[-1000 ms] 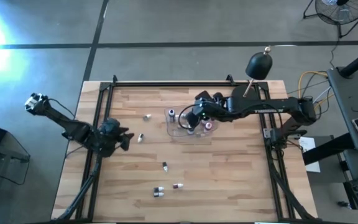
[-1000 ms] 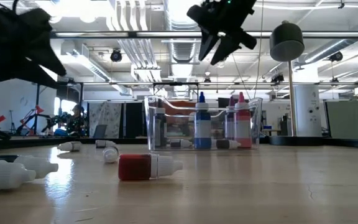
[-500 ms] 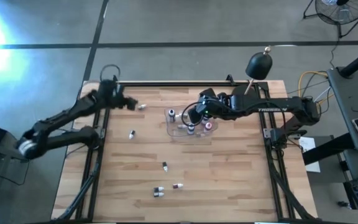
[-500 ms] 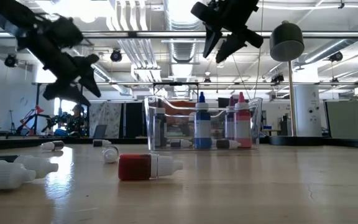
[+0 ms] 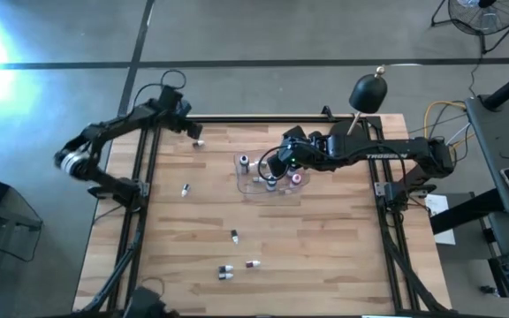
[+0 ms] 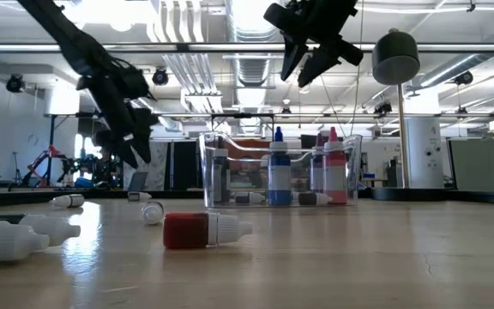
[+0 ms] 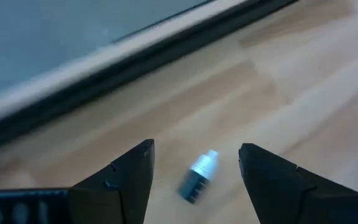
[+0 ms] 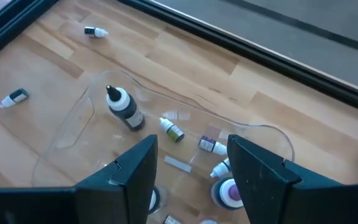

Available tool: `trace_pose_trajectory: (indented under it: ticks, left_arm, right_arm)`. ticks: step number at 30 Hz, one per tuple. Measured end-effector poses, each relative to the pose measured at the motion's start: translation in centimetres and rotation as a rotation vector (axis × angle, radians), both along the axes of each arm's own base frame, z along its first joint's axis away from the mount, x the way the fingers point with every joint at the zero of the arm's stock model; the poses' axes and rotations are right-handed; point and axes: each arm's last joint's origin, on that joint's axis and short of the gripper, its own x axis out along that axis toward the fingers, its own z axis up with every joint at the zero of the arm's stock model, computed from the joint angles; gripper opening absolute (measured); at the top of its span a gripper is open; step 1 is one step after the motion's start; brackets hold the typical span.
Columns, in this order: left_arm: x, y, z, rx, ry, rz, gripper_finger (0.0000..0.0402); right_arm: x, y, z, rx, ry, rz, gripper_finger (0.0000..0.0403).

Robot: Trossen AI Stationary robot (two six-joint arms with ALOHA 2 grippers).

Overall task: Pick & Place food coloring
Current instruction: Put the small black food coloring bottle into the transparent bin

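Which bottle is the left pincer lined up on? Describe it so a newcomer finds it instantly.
Start at the wooden table and go to its far left corner, by the black frame rail. A tiny dark bottle with a white cap lies there on its side, under the open left pincer. It is the loose bottle nearest that rail, away from the clear tub.

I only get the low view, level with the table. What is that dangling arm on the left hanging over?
Observer: The left gripper hovers over a small dark bottle with a white cap, lying flat between its open fingers.
Operator: Whereabouts on the table?
Observer: From above, that bottle lies near the far left corner of the table, beside the frame rail.
Operator: And the arm up by the clear tub?
Observer: The right gripper is right over the tub, fingers apart, holding nothing.
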Motion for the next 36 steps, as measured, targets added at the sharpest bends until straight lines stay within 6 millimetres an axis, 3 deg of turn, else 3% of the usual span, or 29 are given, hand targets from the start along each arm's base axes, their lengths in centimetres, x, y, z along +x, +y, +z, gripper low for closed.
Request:
trace_pose_trajectory:
  ticks: [5,9,13,26,32,36]
  left_arm:
    - [1.6,2.6,-0.2,-0.067,0.142,-0.135,0.0209]
    - [2.8,3.4,-1.6,-0.146,0.212,-0.227,0.0209]
    - [3.6,3.2,-3.1,-0.205,0.272,-0.296,0.0209]
    - [6.1,2.3,-5.6,-0.16,0.481,-0.363,0.0209]
    - [6.6,1.8,-5.9,-0.168,0.5,-0.364,0.0202]
    - [6.6,1.8,-5.9,-0.192,0.486,-0.285,0.0175]
  right_arm:
    - [-0.2,0.0,-0.1,-0.002,0.029,0.005,0.0188]
    - [-0.5,0.0,-0.3,-0.003,0.069,0.01,0.0187]
    - [-0.6,-0.1,-0.4,-0.016,0.099,0.029,0.0187]
    - [-0.8,-1.4,-0.4,-0.041,0.134,0.035,0.0187]
    - [-0.8,-1.4,-0.4,-0.043,0.138,0.039,0.0187]
    - [-0.8,-1.4,-0.4,-0.044,0.138,0.039,0.0187]
